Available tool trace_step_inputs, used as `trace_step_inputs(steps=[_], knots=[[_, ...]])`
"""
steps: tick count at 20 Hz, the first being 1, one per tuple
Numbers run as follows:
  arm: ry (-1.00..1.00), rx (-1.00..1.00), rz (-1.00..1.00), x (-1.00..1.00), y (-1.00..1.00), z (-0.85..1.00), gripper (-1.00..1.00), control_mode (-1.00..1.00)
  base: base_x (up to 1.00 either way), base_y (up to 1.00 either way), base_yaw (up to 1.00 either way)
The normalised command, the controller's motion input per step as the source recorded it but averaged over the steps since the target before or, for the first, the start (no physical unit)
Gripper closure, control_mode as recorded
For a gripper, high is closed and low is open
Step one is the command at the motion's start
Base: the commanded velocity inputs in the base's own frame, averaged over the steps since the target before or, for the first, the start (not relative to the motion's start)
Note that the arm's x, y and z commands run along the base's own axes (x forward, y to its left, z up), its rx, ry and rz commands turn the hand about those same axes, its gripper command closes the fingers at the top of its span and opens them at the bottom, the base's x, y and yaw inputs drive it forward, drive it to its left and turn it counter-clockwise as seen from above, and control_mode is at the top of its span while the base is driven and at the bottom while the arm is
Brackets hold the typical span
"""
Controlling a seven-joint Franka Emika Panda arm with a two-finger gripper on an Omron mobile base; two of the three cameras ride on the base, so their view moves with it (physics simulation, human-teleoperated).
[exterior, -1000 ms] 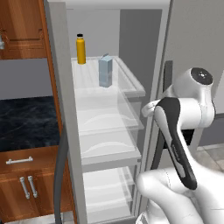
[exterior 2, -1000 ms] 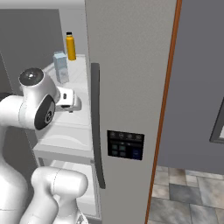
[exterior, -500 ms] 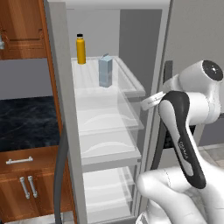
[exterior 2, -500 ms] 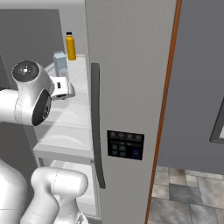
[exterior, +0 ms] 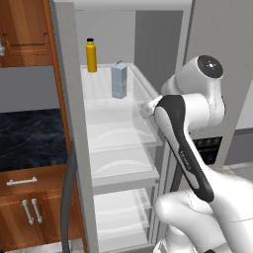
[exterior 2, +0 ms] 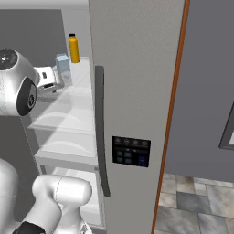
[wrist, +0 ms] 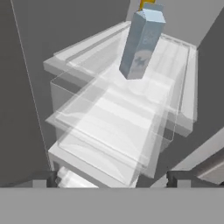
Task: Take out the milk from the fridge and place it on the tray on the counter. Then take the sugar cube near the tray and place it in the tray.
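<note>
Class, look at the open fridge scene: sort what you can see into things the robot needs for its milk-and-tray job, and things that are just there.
Part of the job:
- milk, upright on the top shelf
- fridge, door open
- counter
- claw, open, short of the milk

Just there:
- yellow bottle, behind the milk
- wooden cupboards

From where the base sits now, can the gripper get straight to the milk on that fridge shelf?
Probably yes: the milk stands upright on the glass shelf ahead of the open gripper, with nothing between; the yellow bottle is behind it.
</note>
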Motion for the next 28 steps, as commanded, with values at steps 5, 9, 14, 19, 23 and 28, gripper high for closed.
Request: trace_step_inputs(steps=[5, 9, 14, 19, 23, 28], knots=[[0.0, -0.05, 0.0, 0.38, 0.3, 0.1, -1.0, -1.0, 0.0, 0.0, 0.0], [-0.01, 0.0, 0.11, 0.05, 0.01, 0.14, -1.0, -1.0, 0.0, 0.0, 0.0], [-0.01, 0.0, 0.09, 0.35, 0.0, 0.0, -1.0, -1.0, 0.0, 0.0, 0.0], [0.02, -0.02, 0.0, 0.5, 0.1, 0.0, -1.0, -1.0, 0.0, 0.0, 0.0], [0.0, 0.0, 0.0, 0.29, 0.0, 0.04, -1.0, -1.0, 0.0, 0.0, 0.0], [-0.01, 0.0, 0.0, 0.18, 0.0, 0.15, -1.0, -1.0, 0.0, 0.0, 0.0]])
